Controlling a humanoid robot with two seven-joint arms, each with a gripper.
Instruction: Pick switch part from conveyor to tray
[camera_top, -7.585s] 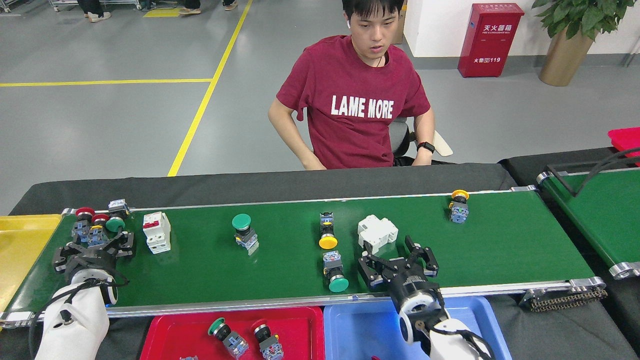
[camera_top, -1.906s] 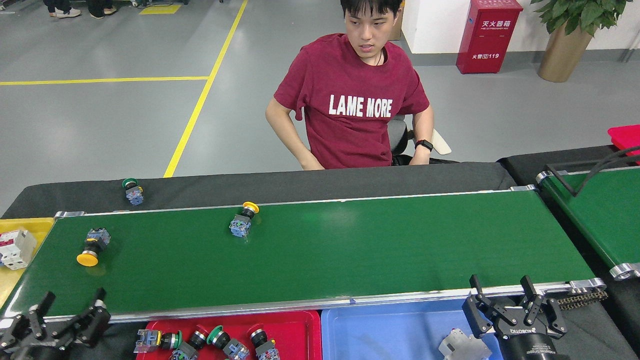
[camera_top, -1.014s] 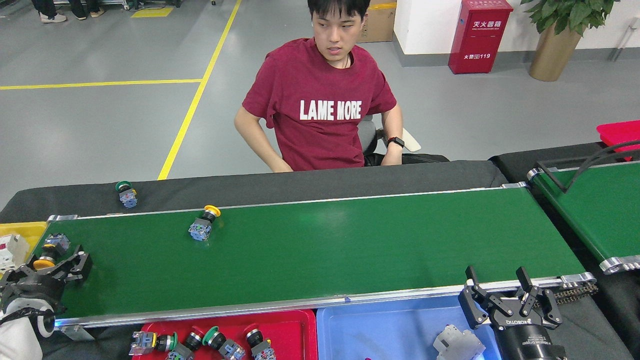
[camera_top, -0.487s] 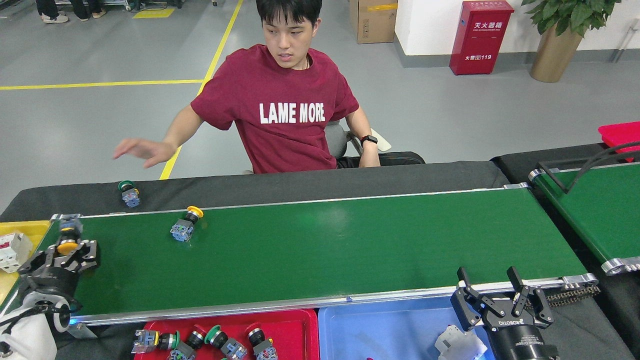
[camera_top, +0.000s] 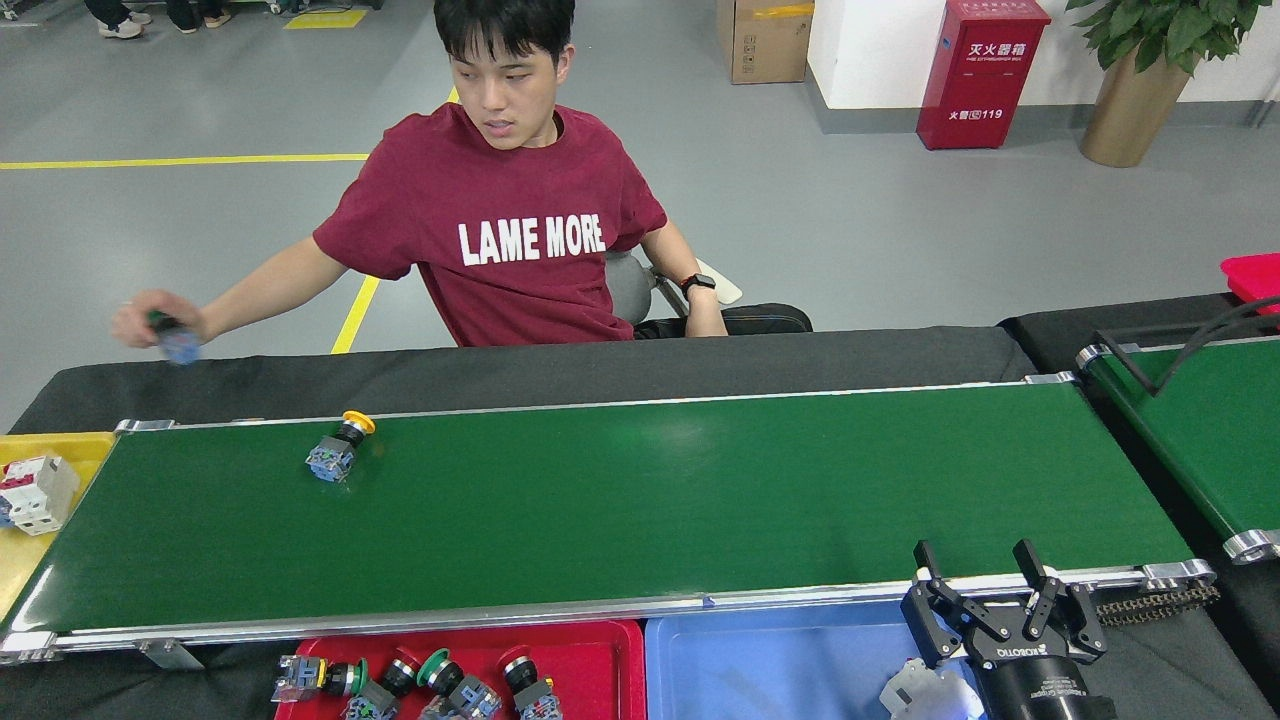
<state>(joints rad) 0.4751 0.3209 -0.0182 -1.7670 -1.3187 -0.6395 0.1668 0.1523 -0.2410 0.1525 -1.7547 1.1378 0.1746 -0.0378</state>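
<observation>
Long green conveyor (camera_top: 640, 500) carrying one yellow-capped switch part (camera_top: 338, 450); right gripper (camera_top: 1000, 600), fingers spread and empty, hovers above the blue tray (camera_top: 780, 665).

Bright, even overhead light, soft short shadows. Pale glare patch on the conveyor (camera_top: 680, 440) near its far edge, sheen on the floor (camera_top: 900, 220). Person's hand (camera_top: 160, 322) motion-blurred; the rest is sharp.
</observation>
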